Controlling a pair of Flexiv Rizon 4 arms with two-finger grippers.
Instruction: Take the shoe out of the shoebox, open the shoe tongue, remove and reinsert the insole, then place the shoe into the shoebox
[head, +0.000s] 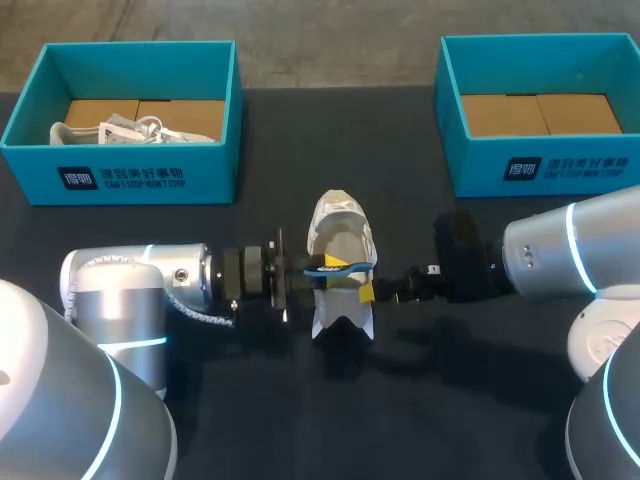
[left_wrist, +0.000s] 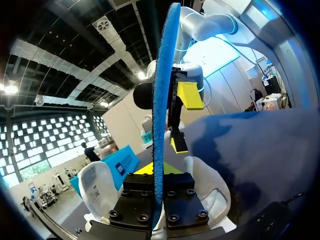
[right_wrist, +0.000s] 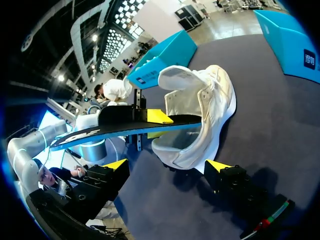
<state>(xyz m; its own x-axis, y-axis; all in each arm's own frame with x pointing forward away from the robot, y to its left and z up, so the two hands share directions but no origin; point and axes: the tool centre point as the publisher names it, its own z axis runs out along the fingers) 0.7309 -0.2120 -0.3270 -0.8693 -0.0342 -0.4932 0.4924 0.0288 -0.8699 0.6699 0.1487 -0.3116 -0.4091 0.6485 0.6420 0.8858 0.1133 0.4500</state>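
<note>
Head view: insole (head: 345, 266) pinched in the left gripper (head: 318, 268), held across the white shoe (head: 340, 225) at mid-table.
Right gripper (head: 372, 292) waits spread at the shoe's side. With the shoe unclamped, pushing the insole in could skid it or buckle the insole.

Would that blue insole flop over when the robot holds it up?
Probably not much: the blue insole sticks out from the left gripper in one gentle curve, no droop. It looks thin edge-on, so likely light and bendy if pushed.
</note>
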